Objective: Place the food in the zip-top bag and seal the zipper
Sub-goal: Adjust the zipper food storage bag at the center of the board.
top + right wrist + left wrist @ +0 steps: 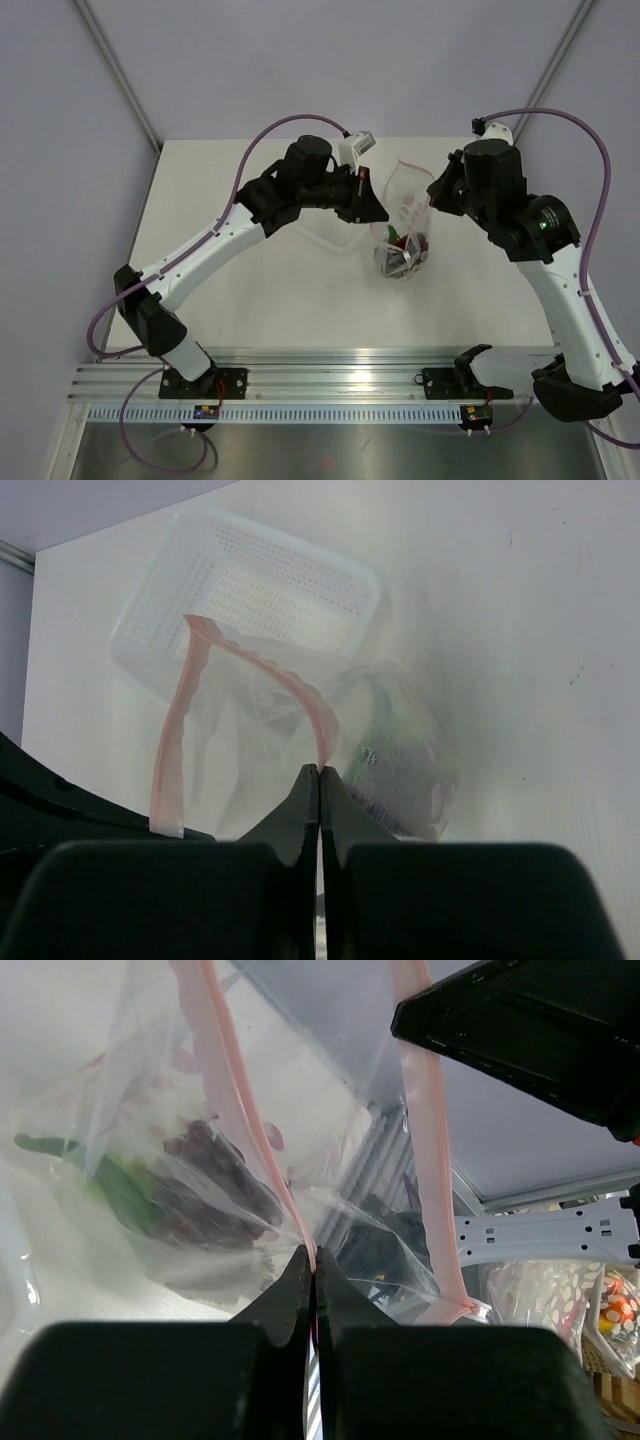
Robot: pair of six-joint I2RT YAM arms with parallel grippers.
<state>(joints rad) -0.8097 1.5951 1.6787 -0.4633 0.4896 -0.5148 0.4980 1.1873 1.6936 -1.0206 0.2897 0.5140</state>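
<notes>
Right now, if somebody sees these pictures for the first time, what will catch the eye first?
A clear bag is held up at the middle of the table. The left gripper and the right gripper are each shut on its pink zipper, and the mouth gapes open. Dark red grapes and a green piece lie at its bottom.

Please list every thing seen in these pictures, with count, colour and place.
clear crinkly plastic zip-top bag: one, transparent, held between both hands
narrow pink zipper strips: two, pink, along the bag's mouth
dark red grape bunch: one, dark red, inside the bag
green food pieces: count unclear, green, inside the bag beside the grapes
white perforated plastic tray: one, white, on the table beside the bag
white table: one, white, under everything
left hand: one, black, shut on one zipper strip
right hand: one, black, shut on the other zipper strip
</notes>
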